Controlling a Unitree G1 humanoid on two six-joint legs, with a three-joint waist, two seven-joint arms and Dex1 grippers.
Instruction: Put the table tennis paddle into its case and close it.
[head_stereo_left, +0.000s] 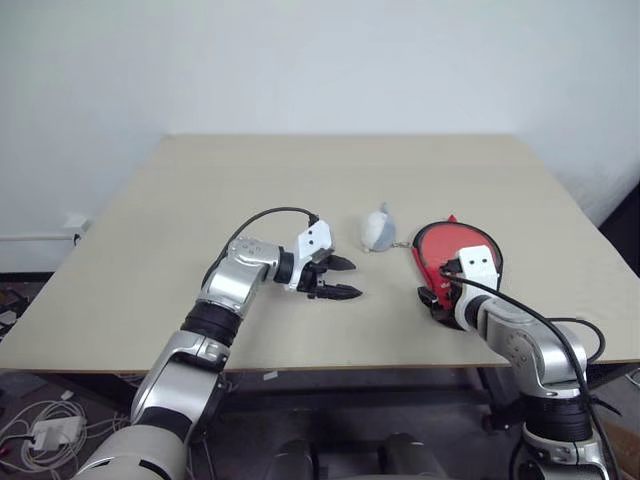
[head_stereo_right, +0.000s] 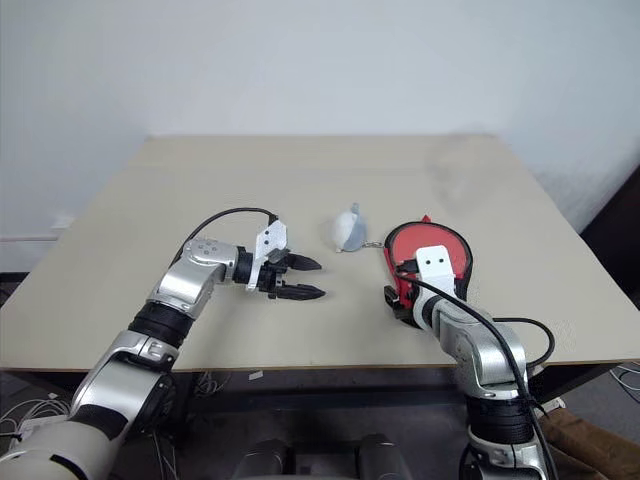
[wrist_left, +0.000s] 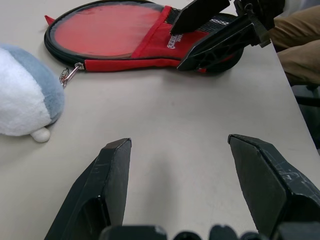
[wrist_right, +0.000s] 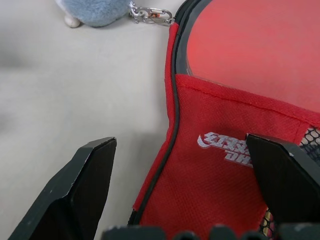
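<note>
A soft red fabric paddle-shaped case with a black zipper rim lies flat on the pale beige surface, toward its right edge and nearer the front edge than the back. The round end points toward the back edge, and the narrow end with the black mesh pocket points toward the front. In the left wrist view the rim looks shut around the round end; a red band with white lettering crosses the case just before the mesh.

A small grey-white plush lump sits just beside the case on the side facing the surface's centre, and a metal clip on it reaches to the zipper rim.

The right pincer hangs over the narrow end of the case, fingers spread wide and released, one finger over the bare surface beside the rim and the other over the mesh pocket. Whether either finger touches the fabric cannot be told.

The left pincer hovers above the bare middle of the surface, pointing toward the case and well apart from it, its two black fingers parted with nothing between them.
</note>
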